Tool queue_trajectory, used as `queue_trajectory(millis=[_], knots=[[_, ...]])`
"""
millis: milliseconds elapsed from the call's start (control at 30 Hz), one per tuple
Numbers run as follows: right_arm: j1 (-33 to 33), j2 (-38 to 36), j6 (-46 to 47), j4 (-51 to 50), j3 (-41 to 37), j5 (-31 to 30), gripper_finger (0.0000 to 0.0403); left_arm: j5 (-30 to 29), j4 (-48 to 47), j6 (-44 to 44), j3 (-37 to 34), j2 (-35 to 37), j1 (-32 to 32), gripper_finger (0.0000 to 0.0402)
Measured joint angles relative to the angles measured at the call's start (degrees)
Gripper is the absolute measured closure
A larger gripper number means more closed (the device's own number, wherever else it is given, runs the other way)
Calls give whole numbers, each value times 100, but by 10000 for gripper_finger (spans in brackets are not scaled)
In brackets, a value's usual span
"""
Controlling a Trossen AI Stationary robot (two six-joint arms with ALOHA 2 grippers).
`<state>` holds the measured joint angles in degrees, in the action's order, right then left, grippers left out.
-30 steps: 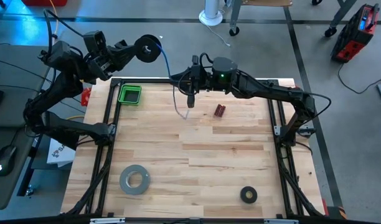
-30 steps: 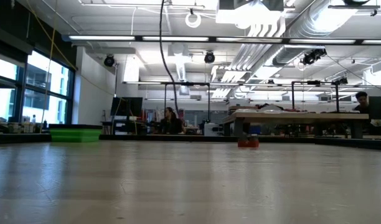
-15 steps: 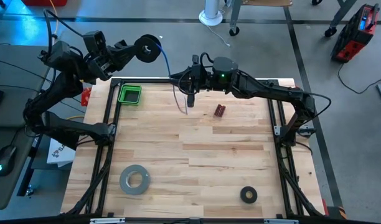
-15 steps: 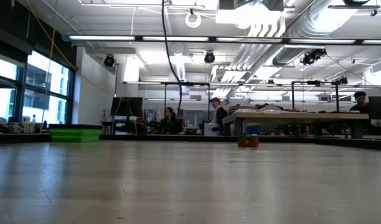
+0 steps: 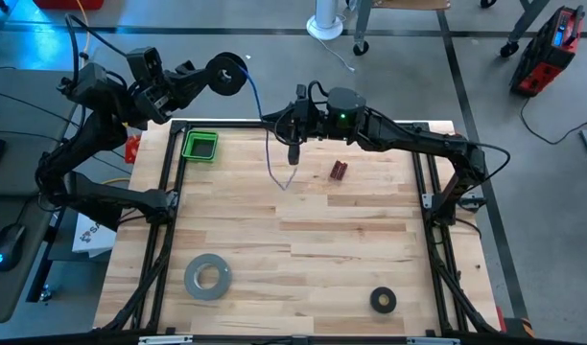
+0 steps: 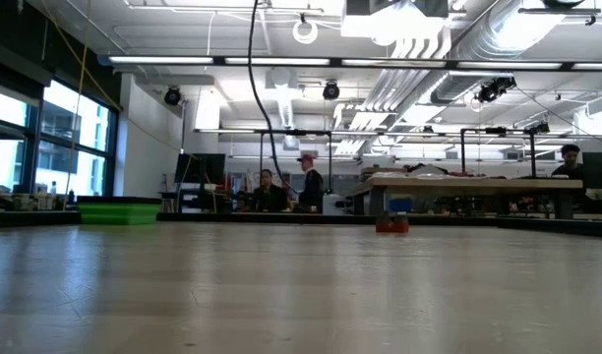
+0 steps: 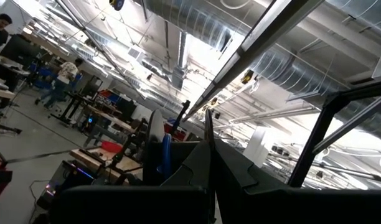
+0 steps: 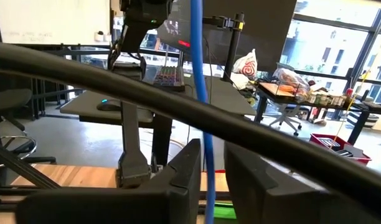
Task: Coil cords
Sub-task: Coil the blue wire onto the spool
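The thin blue cord [image 5: 256, 96] runs from a small black round spool [image 5: 226, 75] to my right gripper [image 5: 282, 123]. From there its loose end [image 5: 273, 158] hangs toward the table's far middle. My left gripper [image 5: 203, 79] is shut on the spool, high beyond the table's far left corner. My right gripper [image 8: 212, 169] is level and points toward the table's left, its fingers a little apart with the cord [image 8: 198, 74] running down between them. In the low view the cord [image 6: 250, 59] shows as a dark hanging line. My left gripper holds the spool at the side nearest the arm [image 5: 213, 77], coming level from the table's left. The spool is lifted clear, its round face up toward the high camera. Where the fingers meet it is hidden by the spool and the gripper. My right gripper has the cord lying along the inner face of one finger [image 8: 189, 168], with a gap to the other finger. The fingers lie across the cord. The cord bends at the gripper and hangs slack below it.
A green bin [image 5: 199, 145] sits at the table's far left corner and a small red-brown object [image 5: 339, 171] right of the hanging cord. A grey tape roll [image 5: 207, 276] and a black ring [image 5: 383, 300] lie near the front edge. People move in the room behind.
Both arms have kept still. The cord's hanging end has swayed a little from side to side below my right gripper.
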<state>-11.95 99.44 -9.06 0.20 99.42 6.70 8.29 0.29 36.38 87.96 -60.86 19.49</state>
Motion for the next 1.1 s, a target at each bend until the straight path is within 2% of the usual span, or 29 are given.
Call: queue_trajectory(millis=[200,367,567,767,1100], knots=[[5,0,0,1,0,-4,395,2,3,-2,0,4,0,401],[69,0,155,50,53,48,399,-90,-1,266,0,-32,0,401],[369,42,171,550,66,88,401,-37,31,1123,-2,-274,-2,401],[666,305,278,1142,70,-9,402,-28,153,1413,0,-529,0,401],[764,409,447,1524,70,-35,402,683,80,2690,-2,-790,-12,401]])
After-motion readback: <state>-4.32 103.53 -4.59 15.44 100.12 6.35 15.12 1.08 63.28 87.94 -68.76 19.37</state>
